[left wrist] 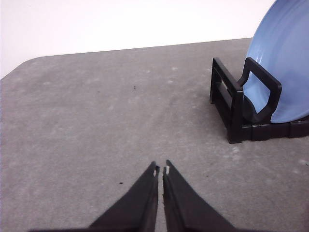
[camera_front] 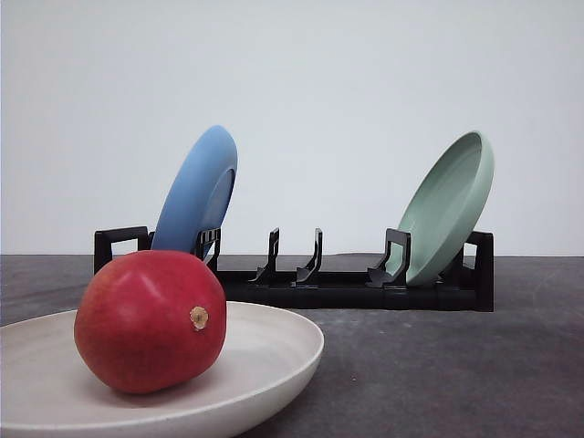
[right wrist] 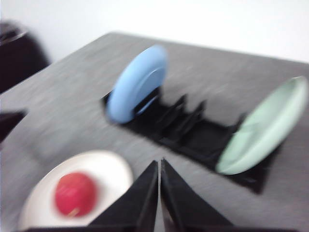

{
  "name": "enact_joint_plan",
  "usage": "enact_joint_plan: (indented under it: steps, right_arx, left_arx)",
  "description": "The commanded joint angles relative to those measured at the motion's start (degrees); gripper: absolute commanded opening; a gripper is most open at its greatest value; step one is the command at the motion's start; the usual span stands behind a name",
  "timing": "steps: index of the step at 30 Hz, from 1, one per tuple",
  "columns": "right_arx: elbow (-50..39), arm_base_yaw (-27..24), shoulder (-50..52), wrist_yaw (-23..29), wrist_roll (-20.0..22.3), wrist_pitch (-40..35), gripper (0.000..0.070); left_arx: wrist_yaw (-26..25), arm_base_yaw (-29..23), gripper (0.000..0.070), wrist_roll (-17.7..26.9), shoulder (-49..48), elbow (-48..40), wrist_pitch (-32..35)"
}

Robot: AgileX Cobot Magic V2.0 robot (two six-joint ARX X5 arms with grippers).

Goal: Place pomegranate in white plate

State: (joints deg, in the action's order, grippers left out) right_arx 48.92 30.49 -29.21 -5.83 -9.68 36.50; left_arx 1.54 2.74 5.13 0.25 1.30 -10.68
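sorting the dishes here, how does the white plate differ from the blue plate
The white plate lies flat on the table, while the blue plate stands tilted on edge in the black rack. The white plate holds the pomegranate; the blue plate holds nothing. Both are round, shallow and matte.

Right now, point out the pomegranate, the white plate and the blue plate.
pomegranate [camera_front: 146,319]: front view, middle of its red skin, left of the stem nub.
white plate [camera_front: 274,342]: front view, bare inner surface near the right rim.
blue plate [camera_front: 193,187]: front view, its back face, standing in the rack.
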Motion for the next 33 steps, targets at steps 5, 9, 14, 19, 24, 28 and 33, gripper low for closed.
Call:
enact_joint_plan:
  steps: [5,9,14,19,24,28,33]
  right_arx:
    - [-14.74,-17.91,5.45,-0.11,1.12,-22.14,0.0000]
    - [-27.33,-24.59,9.24,0.88,1.34,-41.23,0.0000]
    - [-35.92,-27.25,13.11,1.82,1.34,-47.55,0.0000]
    - [-37.58,-28.75,16.50,1.83,2.43,-47.44,0.0000]
    - [-41.13,-29.28,19.82,8.06,9.73,-47.10,0.0000]
    - [-45.62,-29.30,23.04,11.05,12.07,-46.73,0.0000]
    - [-48.28,-29.36,26.99,11.46,13.38,-38.72,0.0000]
  left_arx:
    - [-0.04,-0.11,0.0000,0.63,-0.11,-0.61,-0.07]
    - [-0.04,-0.11,0.0000,0.63,-0.11,-0.61,-0.07]
    - [-0.04,-0.11,0.0000,0.63,-0.11,-0.61,-0.07]
    - [-0.04,-0.11,0.0000,0.63,-0.11,-0.61,-0.07]
    - [-0.05,-0.11,0.0000,0.63,-0.11,-0.61,-0.07]
    - [-0.04,-0.11,0.0000,0.62,-0.11,-0.61,-0.07]
    - [-0.04,-0.11,0.0000,0.63,-0.11,-0.61,-0.05]
